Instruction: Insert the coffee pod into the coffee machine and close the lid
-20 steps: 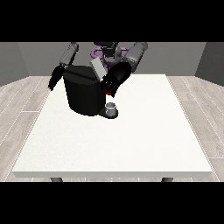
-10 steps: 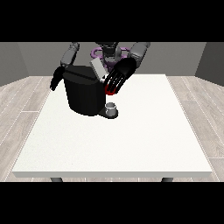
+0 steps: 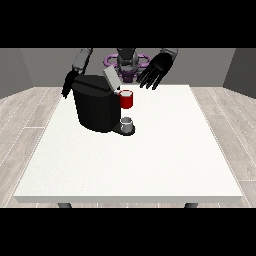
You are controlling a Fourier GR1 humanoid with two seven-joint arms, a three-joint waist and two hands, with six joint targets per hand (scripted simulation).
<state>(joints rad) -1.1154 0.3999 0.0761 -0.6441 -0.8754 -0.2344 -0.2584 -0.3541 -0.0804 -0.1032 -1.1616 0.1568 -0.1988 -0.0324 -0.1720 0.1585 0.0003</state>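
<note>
On the white table the black coffee machine has its lid up, a red thing at the machine above a grey thing on its base, while the hand at the view's right hovers with fingers spread, holding nothing, and the hand at the view's left hangs behind the machine, its fingers indistinct.

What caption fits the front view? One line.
Open robot hand raised beside the coffee machine, whose lid stands open.

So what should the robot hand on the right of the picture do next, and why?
Probably come down onto the raised lid and press it shut. The lid stands tilted up on the coffee machine, and that robot hand hangs open above and beside it.
</note>
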